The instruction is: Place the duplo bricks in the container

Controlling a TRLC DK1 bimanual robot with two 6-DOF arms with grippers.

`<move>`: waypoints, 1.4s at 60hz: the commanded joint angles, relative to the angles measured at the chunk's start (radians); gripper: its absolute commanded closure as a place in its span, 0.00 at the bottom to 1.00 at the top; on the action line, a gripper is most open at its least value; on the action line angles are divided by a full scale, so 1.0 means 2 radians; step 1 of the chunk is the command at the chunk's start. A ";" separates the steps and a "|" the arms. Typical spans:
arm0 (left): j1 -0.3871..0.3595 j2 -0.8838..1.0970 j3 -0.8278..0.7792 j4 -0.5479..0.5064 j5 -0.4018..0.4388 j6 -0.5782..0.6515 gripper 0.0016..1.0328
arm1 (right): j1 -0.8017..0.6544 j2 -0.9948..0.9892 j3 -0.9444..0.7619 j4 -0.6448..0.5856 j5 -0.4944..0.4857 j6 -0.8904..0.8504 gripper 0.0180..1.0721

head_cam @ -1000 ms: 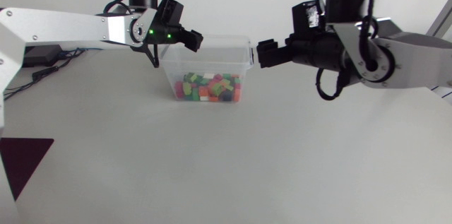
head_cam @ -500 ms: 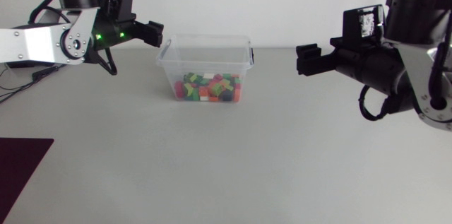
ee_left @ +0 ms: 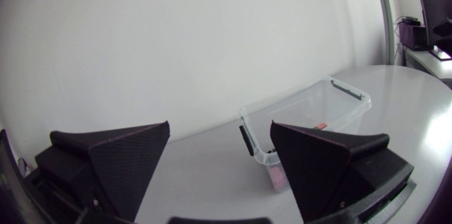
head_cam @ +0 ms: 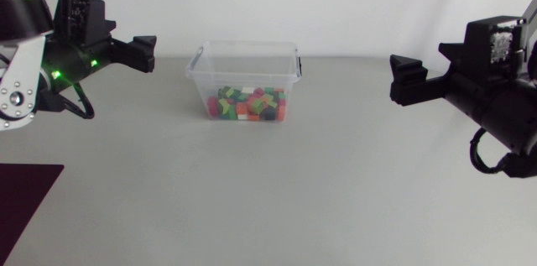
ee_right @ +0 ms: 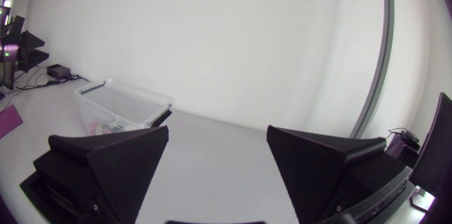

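1 container [head_cam: 201, 77]: clear plastic tub, rectangular, lid off, see-through walls. Dark clip handle [head_cam: 299, 65] on its right short end; the left wrist view shows 1 dark handle at each short end, so 2 in all. It stands upright on the pale grey table [head_cam: 268, 199].

Contents: the duplo bricks [head_cam: 249, 105], all in 1 loose heap on the tub floor, reaching roughly half the wall height. Colours incl. green, red, orange, yellow, plus 1 dark brick towards the front right of the heap. Small blocky pieces, jumbled at all angles. Exact no. can't be told: many, too tangled to count. Every brick in view is inside the container.

Grippers: 2, both matte black.
- left gripper [head_cam: 147, 52]: left of the container, apart from it, approx. level w/ its rim in the head view, fingertips pointing at it. Fingers spread wide, nothing btw them. In its wrist view the container sits ahead, partly behind 1 finger.
- right gripper [head_cam: 403, 77]: right of the container, well apart, farther off than the left one, also pointing at it. Fingers wide apart, holding nothing. In its wrist view the container is ahead & off to one side.

Also 1 flat dark red patch [head_cam: 25, 190], well to the container's left and nearer the front.
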 commanded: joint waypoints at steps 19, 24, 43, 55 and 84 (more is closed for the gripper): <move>0.034 -0.134 -0.120 0.002 0.024 0.010 0.04 | -0.018 -0.104 -0.055 -0.047 0.018 -0.019 0.05; 0.039 -0.167 -0.136 -0.013 0.032 0.009 0.04 | -0.019 -0.127 -0.061 -0.057 0.023 -0.024 0.05; 0.039 -0.283 -0.211 -0.033 0.034 0.006 0.04 | -0.019 -0.211 -0.104 -0.079 0.037 -0.040 0.05; 0.030 -0.349 -0.238 -0.074 0.034 0.005 0.04 | -0.019 -0.262 -0.124 -0.107 0.037 -0.041 0.05; 0.041 -0.481 -0.325 -0.110 0.019 -0.068 0.04 | -0.078 -0.343 -0.211 -0.093 -0.028 0.014 0.05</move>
